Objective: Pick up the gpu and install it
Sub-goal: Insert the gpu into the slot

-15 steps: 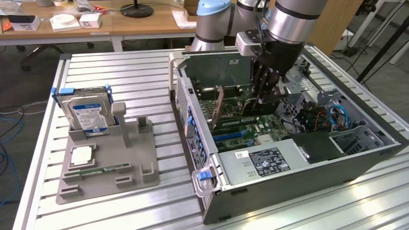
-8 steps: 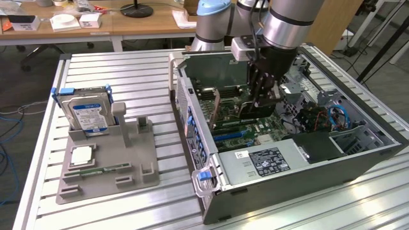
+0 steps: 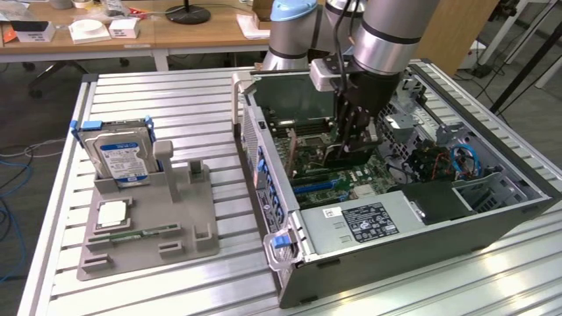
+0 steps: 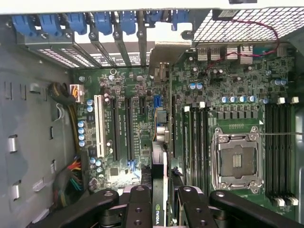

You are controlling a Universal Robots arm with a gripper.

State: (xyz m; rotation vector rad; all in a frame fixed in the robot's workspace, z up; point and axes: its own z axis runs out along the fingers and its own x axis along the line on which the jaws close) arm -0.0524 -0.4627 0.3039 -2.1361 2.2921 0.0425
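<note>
Edge-on, the gpu point(image 4: 159, 175) is cut off at the wrist view's border; in the exterior view the claw point(image 3: 351, 153) covers most of it

Lab — slotted bench point(image 3: 167, 99) (desks point(image 3: 206, 36) behind).

You have open room only straight above the case point(image 3: 422, 257). From your gripper point(image 3: 351, 141) in the exterior view, cables point(image 3: 461, 158) and a metal cage point(image 3: 408, 118) crowd three o'clock, the power supply point(image 3: 369, 220) blocks five, and the slotted wall point(image 3: 253, 148) seems close at nine.
</note>
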